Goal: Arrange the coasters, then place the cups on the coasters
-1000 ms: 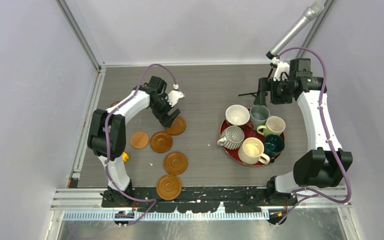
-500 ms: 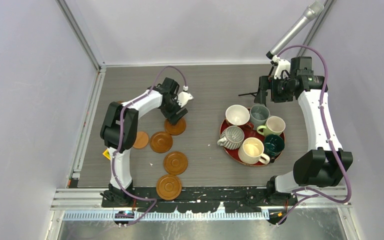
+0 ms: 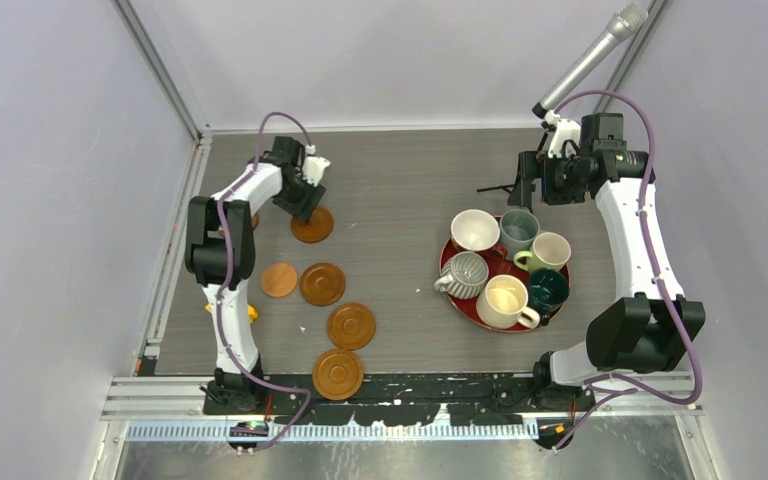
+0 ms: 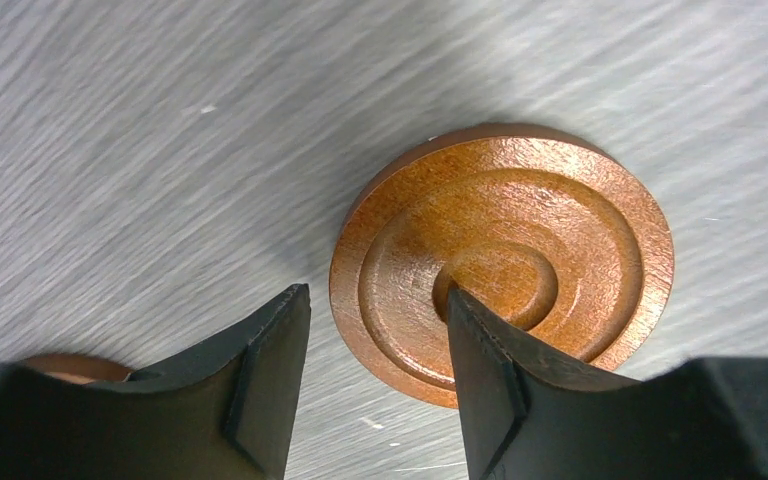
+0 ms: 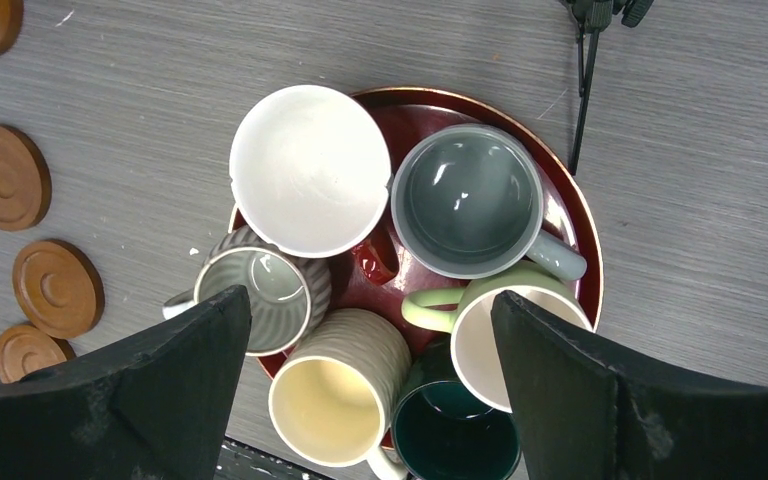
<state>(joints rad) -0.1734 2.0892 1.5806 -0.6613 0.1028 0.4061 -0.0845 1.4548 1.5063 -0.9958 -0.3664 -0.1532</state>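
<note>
Several brown wooden coasters lie on the left half of the table: one (image 3: 312, 225) by my left gripper (image 3: 306, 203), and others (image 3: 279, 279), (image 3: 322, 284), (image 3: 351, 326), (image 3: 338, 373) nearer the front. In the left wrist view that coaster (image 4: 520, 250) lies flat, and my left gripper (image 4: 375, 295) straddles its near rim. One fingertip (image 4: 480, 340) rests in its centre dimple and the other stands off it over the table, so the gripper is half open. The cups (image 3: 505, 300) stand crowded on the red tray (image 5: 570, 200). My right gripper (image 5: 370, 300) hangs wide open above them, holding nothing.
A small black tripod (image 3: 500, 188) stands behind the tray, and a microphone (image 3: 595, 55) slants in at the back right. A yellow object (image 3: 250, 315) lies by the left arm's base. Another brown disc (image 4: 70, 365) peeks out behind my left finger. Walls close in on both sides.
My left gripper has swung back and to the left, its jaws narrowing. The coaster under it slid the same way, away from the others. The right arm has not moved.
</note>
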